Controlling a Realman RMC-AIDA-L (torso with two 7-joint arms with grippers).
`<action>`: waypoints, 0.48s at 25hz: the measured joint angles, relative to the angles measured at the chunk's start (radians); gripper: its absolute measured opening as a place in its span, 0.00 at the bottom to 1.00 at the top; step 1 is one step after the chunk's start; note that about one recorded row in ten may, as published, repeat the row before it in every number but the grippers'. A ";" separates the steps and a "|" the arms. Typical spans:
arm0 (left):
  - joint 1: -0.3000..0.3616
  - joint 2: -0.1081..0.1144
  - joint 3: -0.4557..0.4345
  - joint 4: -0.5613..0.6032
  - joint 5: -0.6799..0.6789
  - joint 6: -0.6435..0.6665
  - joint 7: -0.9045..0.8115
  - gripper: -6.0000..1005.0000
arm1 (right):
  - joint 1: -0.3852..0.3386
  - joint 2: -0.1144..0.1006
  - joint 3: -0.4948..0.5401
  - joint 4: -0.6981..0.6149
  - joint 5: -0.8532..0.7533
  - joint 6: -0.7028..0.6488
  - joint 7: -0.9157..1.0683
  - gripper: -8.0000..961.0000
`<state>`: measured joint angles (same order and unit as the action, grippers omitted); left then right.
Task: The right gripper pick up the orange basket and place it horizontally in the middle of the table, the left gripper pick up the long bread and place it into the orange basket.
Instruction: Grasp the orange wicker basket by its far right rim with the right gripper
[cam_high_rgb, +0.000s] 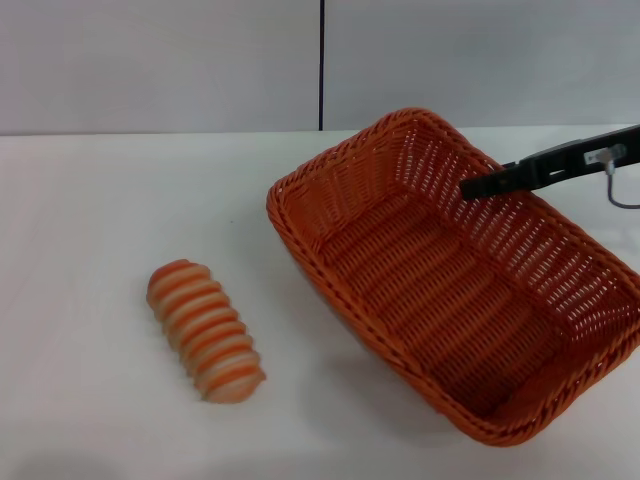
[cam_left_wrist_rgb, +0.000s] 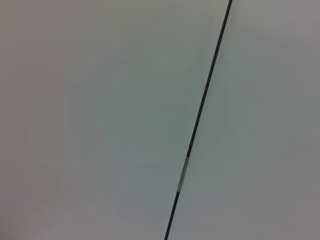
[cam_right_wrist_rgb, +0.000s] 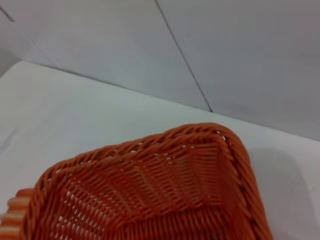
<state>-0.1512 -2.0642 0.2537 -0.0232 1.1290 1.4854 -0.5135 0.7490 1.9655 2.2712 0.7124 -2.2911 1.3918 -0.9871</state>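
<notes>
The orange basket (cam_high_rgb: 450, 290) sits right of centre in the head view, turned diagonally and tilted, with a shadow under its near side. My right gripper (cam_high_rgb: 472, 187) reaches in from the right; one black finger (cam_high_rgb: 530, 172) lies along the inside of the basket's far right wall, the gripper open. The right wrist view looks down into the basket (cam_right_wrist_rgb: 150, 200). The long bread (cam_high_rgb: 205, 330), striped orange and cream, lies on the white table (cam_high_rgb: 100, 200) to the basket's left, and its end shows in the right wrist view (cam_right_wrist_rgb: 12, 215). My left gripper is out of view.
A grey wall with a dark vertical seam (cam_high_rgb: 322, 65) stands behind the table's far edge. The left wrist view shows only that wall and its seam (cam_left_wrist_rgb: 200, 115). Bare tabletop lies between the bread and the basket.
</notes>
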 joint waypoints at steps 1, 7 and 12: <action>0.000 0.001 -0.001 0.005 0.000 -0.006 0.000 0.84 | 0.004 0.003 -0.003 -0.015 0.000 -0.017 -0.001 0.78; -0.001 0.000 -0.002 0.009 0.000 -0.022 0.000 0.84 | 0.024 0.013 -0.027 -0.077 0.001 -0.070 -0.010 0.78; -0.001 0.001 -0.002 0.011 0.000 -0.029 0.000 0.84 | 0.027 0.021 -0.040 -0.098 0.001 -0.117 -0.018 0.78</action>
<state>-0.1519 -2.0630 0.2515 -0.0121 1.1289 1.4561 -0.5139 0.7761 1.9865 2.2315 0.6148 -2.2901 1.2753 -1.0055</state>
